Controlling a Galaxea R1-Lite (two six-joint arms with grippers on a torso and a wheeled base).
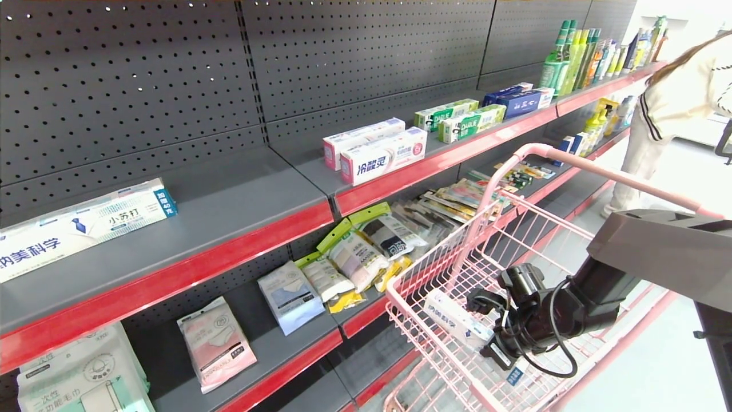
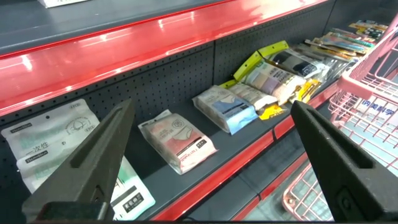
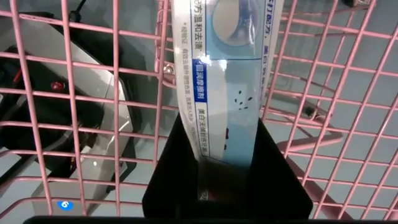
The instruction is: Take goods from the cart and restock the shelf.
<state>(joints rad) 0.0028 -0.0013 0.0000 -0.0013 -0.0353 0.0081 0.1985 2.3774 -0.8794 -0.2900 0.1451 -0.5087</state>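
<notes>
Toothpaste box (image 3: 217,68) — inside right claw (image 3: 227,158)

My right jaws hide one end of the box (image 3: 227,93); the carton (image 1: 80,226) runs off the right wrist view's edge.
</notes>
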